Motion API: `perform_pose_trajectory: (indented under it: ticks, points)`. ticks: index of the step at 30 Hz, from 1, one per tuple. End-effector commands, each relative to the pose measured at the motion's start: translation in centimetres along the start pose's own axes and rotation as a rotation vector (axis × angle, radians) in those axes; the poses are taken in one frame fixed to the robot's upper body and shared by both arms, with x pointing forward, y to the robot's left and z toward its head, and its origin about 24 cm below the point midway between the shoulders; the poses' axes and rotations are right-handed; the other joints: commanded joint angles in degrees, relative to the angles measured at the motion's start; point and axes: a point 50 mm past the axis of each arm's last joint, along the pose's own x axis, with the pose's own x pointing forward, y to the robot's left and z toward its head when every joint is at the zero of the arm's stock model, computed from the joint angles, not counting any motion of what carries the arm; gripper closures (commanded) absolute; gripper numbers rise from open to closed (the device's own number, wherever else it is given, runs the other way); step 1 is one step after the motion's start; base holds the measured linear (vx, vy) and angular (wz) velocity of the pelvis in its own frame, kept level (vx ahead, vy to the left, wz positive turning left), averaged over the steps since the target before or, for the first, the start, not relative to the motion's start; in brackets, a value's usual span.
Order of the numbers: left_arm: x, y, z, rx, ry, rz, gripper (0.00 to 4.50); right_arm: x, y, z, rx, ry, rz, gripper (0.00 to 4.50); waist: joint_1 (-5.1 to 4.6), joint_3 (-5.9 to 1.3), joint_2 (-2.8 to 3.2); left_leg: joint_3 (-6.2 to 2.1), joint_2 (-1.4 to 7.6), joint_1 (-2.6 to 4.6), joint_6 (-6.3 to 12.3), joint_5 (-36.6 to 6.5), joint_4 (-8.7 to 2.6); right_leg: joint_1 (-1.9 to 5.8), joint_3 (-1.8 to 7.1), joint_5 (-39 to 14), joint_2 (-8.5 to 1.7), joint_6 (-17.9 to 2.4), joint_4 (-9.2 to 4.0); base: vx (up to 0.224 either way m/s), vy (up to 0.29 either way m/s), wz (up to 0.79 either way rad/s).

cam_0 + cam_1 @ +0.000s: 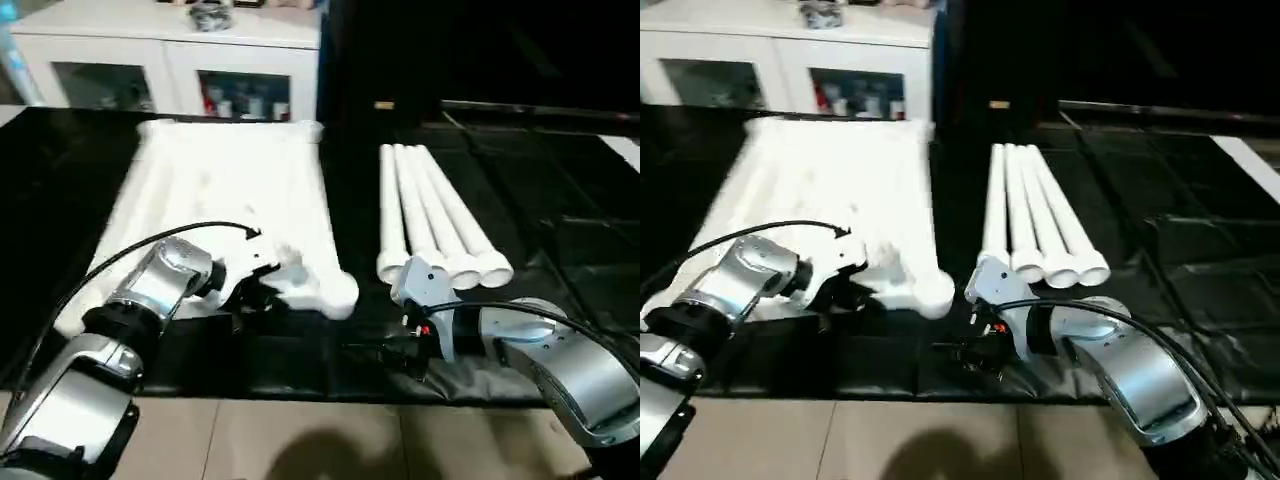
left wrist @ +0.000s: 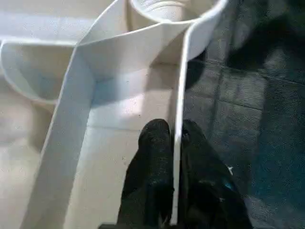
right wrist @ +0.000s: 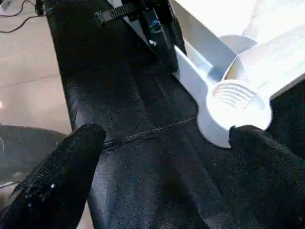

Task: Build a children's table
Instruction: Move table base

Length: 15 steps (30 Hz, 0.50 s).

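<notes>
The children's table top (image 1: 230,190) lies upside down on the black mat, ribs facing up. Its near right corner socket (image 3: 236,102) is round and threaded inside. My left gripper (image 2: 175,138) is shut on the thin rim wall of the top's near edge, just left of that socket, one black finger (image 2: 152,143) on each side. Several white tube legs (image 1: 430,210) lie side by side to the right of the top. In front of the legs' near ends my right gripper (image 3: 167,157) hovers low over the mat, open wide and empty, pointing at the socket.
A black mat (image 1: 560,200) covers the work area, with tan floor (image 1: 300,440) along its near edge. A white cabinet with glass doors (image 1: 170,70) stands behind the table top. Black cables run along both forearms.
</notes>
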Motion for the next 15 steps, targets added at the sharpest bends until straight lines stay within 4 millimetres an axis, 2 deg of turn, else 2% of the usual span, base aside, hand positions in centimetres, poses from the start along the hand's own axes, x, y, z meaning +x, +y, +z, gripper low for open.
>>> perform_pose_trajectory:
  ticks: [1,6,15]
  points:
    - [-1.0,1.1,0.9,0.038,-0.037,0.074,4.48,0.0,0.2,0.3,-0.007,-0.007,-0.003,0.0,0.43,-3.25,0.35,-0.68,1.88,-0.14,-1.31,-10.0,-4.03,2.87,2.75,-8.7,-4.45,-10.7,-4.57,0.0,0.0,0.0]
    - [-1.1,1.1,1.3,0.093,-0.07,0.073,4.48,0.1,0.2,0.3,-0.008,-0.007,-0.012,0.0,0.15,-3.23,0.51,-0.54,1.93,0.03,-0.94,-9.8,-3.97,2.86,2.69,-5.1,-4.37,-12.2,-4.35,0.0,0.0,0.0]
    - [-2.1,1.7,0.2,0.114,0.002,0.097,4.48,0.2,-0.5,0.5,-0.005,-0.019,-0.063,0.0,0.02,-2.98,0.85,-0.52,1.98,0.26,-1.91,-12.5,-4.19,2.73,2.83,-8.7,-4.44,-11.8,-4.71,0.0,0.0,0.0]
